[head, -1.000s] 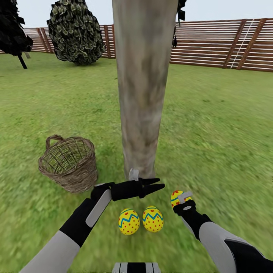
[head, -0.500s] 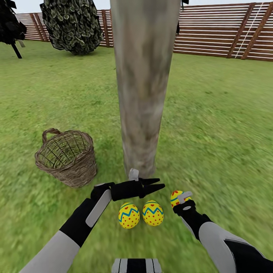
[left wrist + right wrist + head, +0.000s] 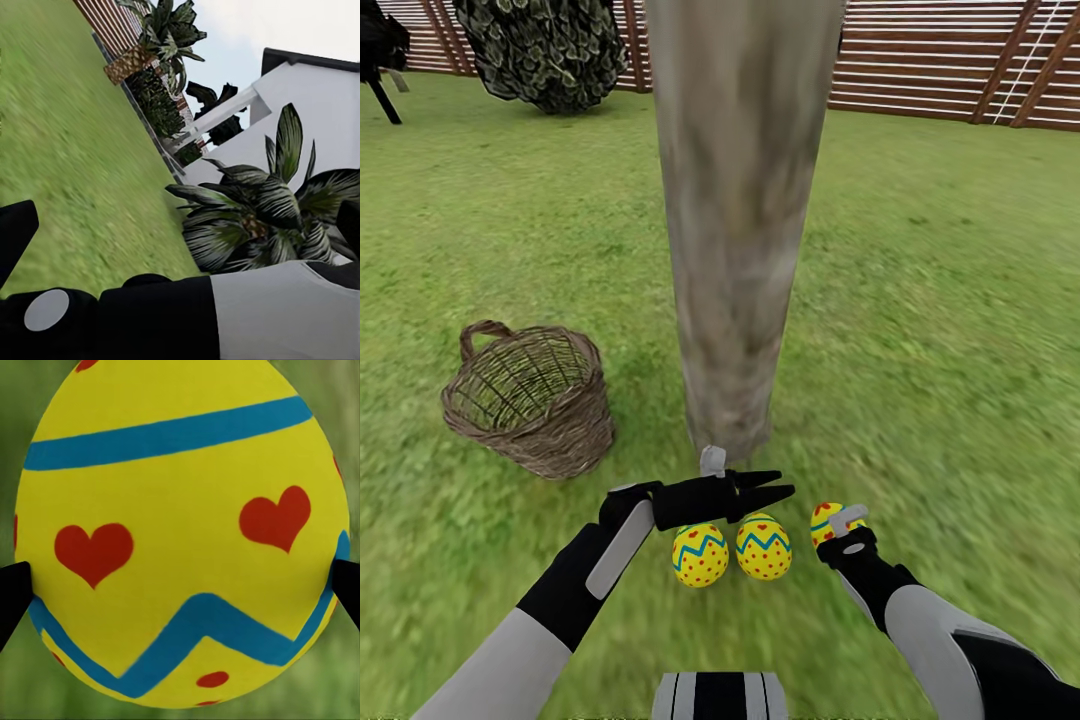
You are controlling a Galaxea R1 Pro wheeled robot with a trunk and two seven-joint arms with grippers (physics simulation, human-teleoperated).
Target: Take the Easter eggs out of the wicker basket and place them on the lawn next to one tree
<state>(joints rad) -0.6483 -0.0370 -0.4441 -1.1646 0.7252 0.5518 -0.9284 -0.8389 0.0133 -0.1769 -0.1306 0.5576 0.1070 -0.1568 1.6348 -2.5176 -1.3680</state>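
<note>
The thick pale tree [image 3: 735,250] rises from the lawn [image 3: 940,330] straight ahead. Two yellow Easter eggs [image 3: 700,555] [image 3: 764,548] with blue zigzags lie side by side on the grass near its foot. My right gripper [image 3: 830,525] is shut on a third egg [image 3: 822,518] just right of them; in the right wrist view that egg [image 3: 180,532] sits between the two fingertips. My left gripper [image 3: 772,486] hovers open over the two eggs, with nothing between its fingers [image 3: 15,232]. The wicker basket [image 3: 525,400] stands left of the trunk, no egg visible inside.
A slatted brown fence [image 3: 960,60] bounds the lawn at the back. A dark-green bush [image 3: 540,45] and a thin black-leaved tree [image 3: 380,50] stand far left. The left wrist view takes in a white house wall [image 3: 315,112] and a spiky plant [image 3: 255,217].
The whole head view has shifted, so the camera has moved; basket, trunk foot and the two lying eggs sit higher in the picture. Both arms hold their pose and the right gripper keeps its egg.
</note>
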